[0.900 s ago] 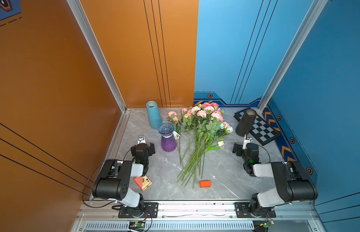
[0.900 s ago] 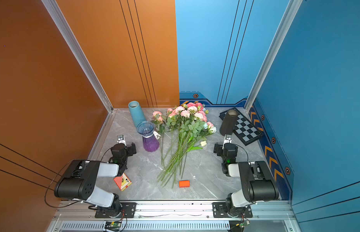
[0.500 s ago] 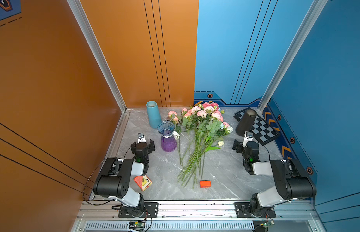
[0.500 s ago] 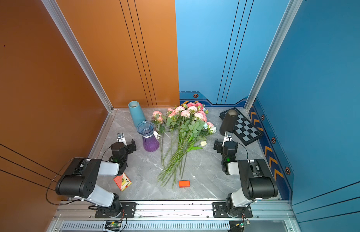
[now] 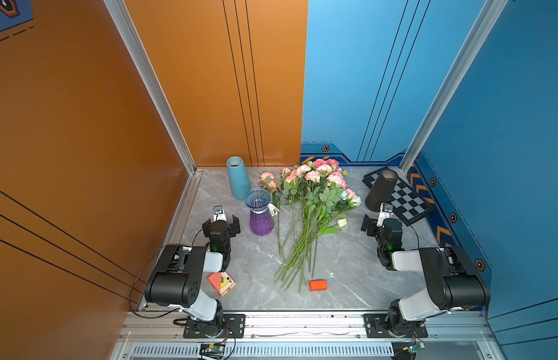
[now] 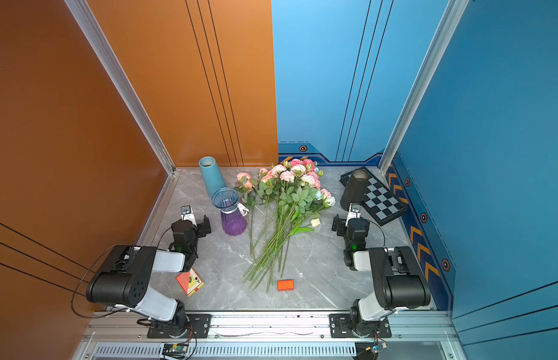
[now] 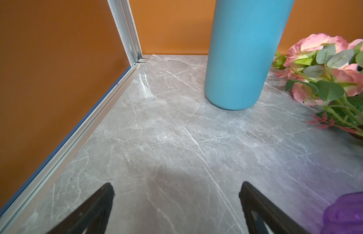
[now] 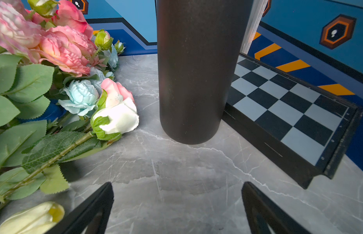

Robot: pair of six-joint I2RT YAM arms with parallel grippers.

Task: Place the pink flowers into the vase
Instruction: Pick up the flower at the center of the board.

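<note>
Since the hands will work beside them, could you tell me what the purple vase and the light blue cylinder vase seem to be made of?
Purple vase: probably glass or clear plastic; ribbed, see-through, with a bluish neck and a glossy sheen.
Light blue cylinder vase: probably matte ceramic or coated metal; opaque, even colour, no gloss. The pictures cannot settle either one.

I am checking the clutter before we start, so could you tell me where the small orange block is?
In both top views the small orange block lies flat on the marble table near the front edge, just right of the flower stems' cut ends.
</note>
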